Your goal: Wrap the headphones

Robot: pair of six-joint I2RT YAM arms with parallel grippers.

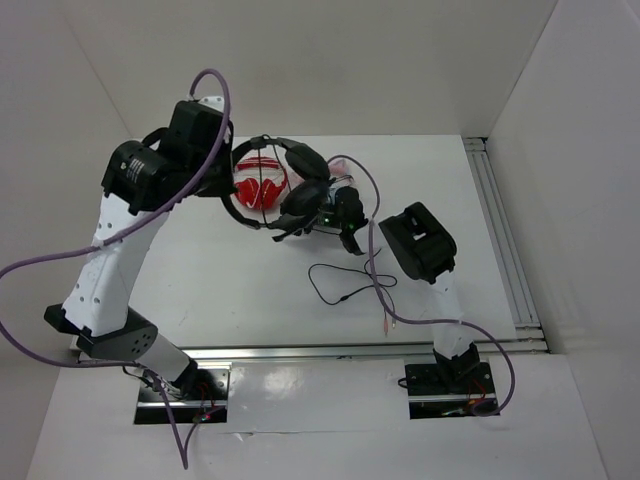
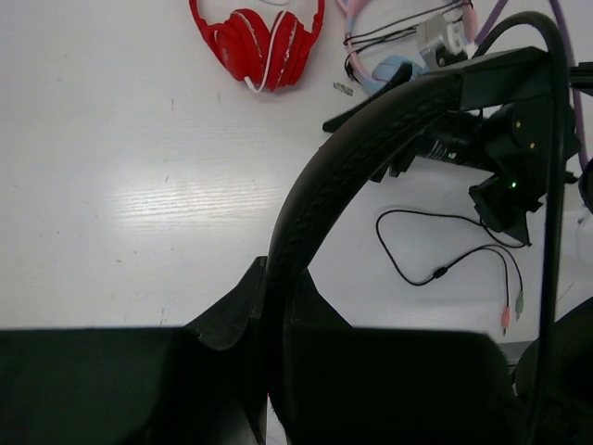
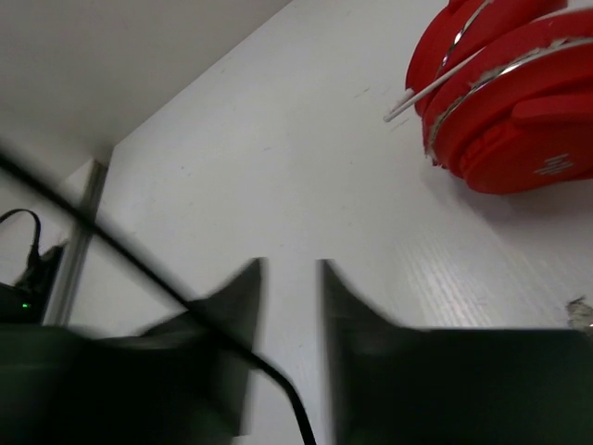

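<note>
The white desk point(image 1: 200, 280) fills the middle of the top view, with both arms rising from the lower edge. Your left arm point(image 1: 110, 250) reaches into the upper left, and your right arm point(image 1: 420, 245) leans in from the lower right. Between them, at upper centre, the black headphones point(image 1: 300, 160) are lifted off the desk, partly over a red pair point(image 1: 260, 185) that lies flat. In the left wrist view, your left gripper point(image 2: 275, 278) is clamped on the headband, which arches up and to the right out of its fingers. Your right gripper point(image 3: 289, 278) sits just below the earcups in the top view. Its fingers stand slightly apart with bare desk showing between them. A blurred black strand crosses in front of it, and you cannot tell whether it touches that strand. What matters for the next move is the loose cable point(image 2: 435, 274). In the top view it lies on the desk below and slightly right of the headset, its slack looping roughly left to right. A tail runs on toward the lower right and ends in the small coloured plugs point(image 2: 507, 320). That slack is nearer your right arm, so the gathering likely falls to it while the left holds the band.
</note>
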